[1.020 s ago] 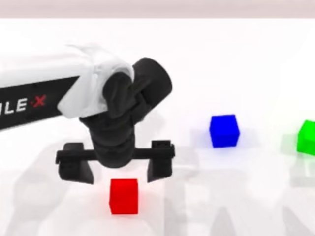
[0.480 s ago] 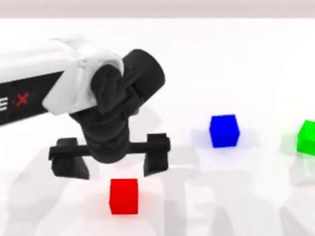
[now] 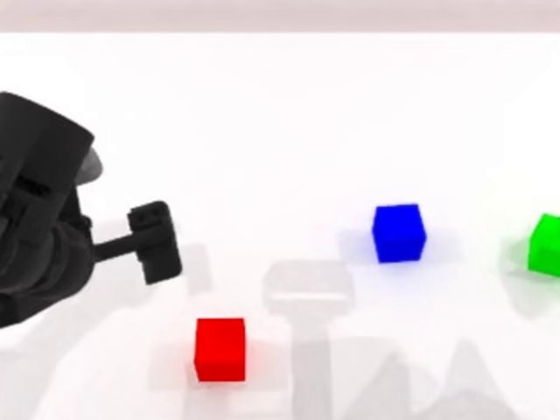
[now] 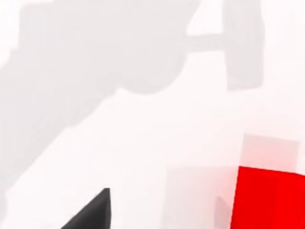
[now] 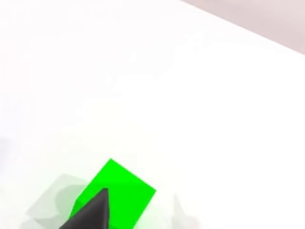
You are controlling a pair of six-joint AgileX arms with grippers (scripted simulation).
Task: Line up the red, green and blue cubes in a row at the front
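The red cube rests on the white table near the front, left of centre. The blue cube sits farther back and to the right, and the green cube lies at the right edge. My left gripper hangs at the far left, open and empty, with one black finger showing, up and left of the red cube. The left wrist view catches the red cube beside one fingertip. My right gripper is open over the green cube; one fingertip overlaps it.
The white table ends at a far edge along the top of the top view. Grey arm shadows fall across its front part. The right arm itself is outside the top view.
My left arm has drawn back to the left, away from above the red cube, and now looms larger. All three cubes have stayed in place.
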